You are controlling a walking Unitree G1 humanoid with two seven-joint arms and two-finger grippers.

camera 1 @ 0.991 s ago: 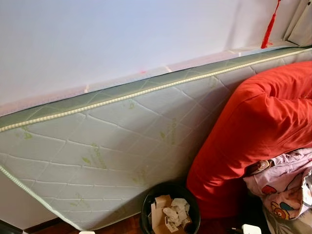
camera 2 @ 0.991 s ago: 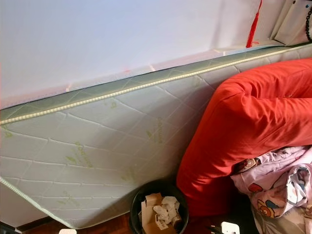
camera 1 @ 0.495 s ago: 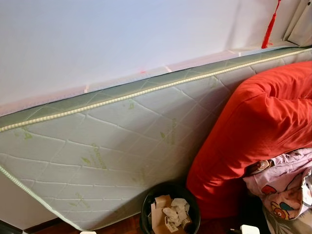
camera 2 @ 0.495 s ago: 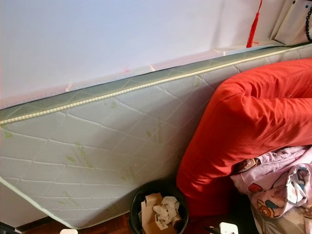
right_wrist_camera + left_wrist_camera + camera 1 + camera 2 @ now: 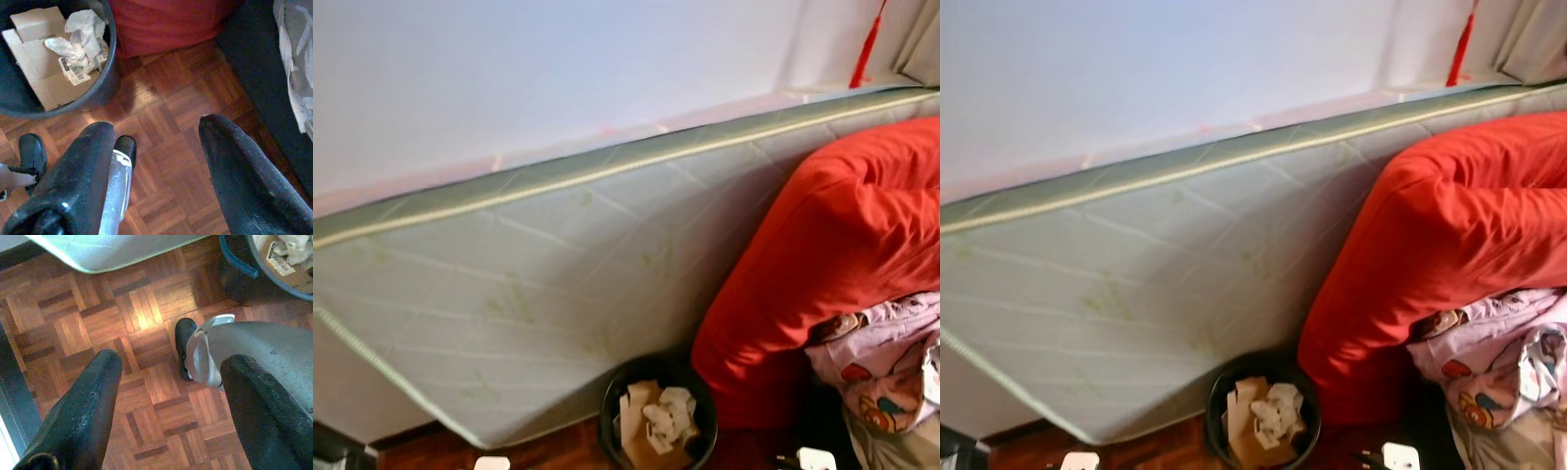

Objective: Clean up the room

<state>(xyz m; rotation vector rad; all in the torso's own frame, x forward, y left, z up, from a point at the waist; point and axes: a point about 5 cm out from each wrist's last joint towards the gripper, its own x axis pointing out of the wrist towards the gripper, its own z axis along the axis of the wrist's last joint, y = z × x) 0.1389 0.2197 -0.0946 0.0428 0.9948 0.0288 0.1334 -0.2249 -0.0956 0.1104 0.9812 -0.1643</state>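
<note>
2 grippers hang idle over parquet floor (image 5: 146, 333), left gripper (image 5: 166, 401) and right gripper (image 5: 156, 166) fingers spread, empty; black bin (image 5: 658, 423) holds cardboard beside mattress (image 5: 529, 294).

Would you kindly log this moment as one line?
left gripper: open, idle | right gripper: open, idle | bin: holds cardboard, paper | mattress: leaning on wall

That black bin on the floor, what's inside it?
The black bin holds flattened cardboard and crumpled white paper, one scrap bearing a printed label. Whatever lies beneath them is covered.
</note>
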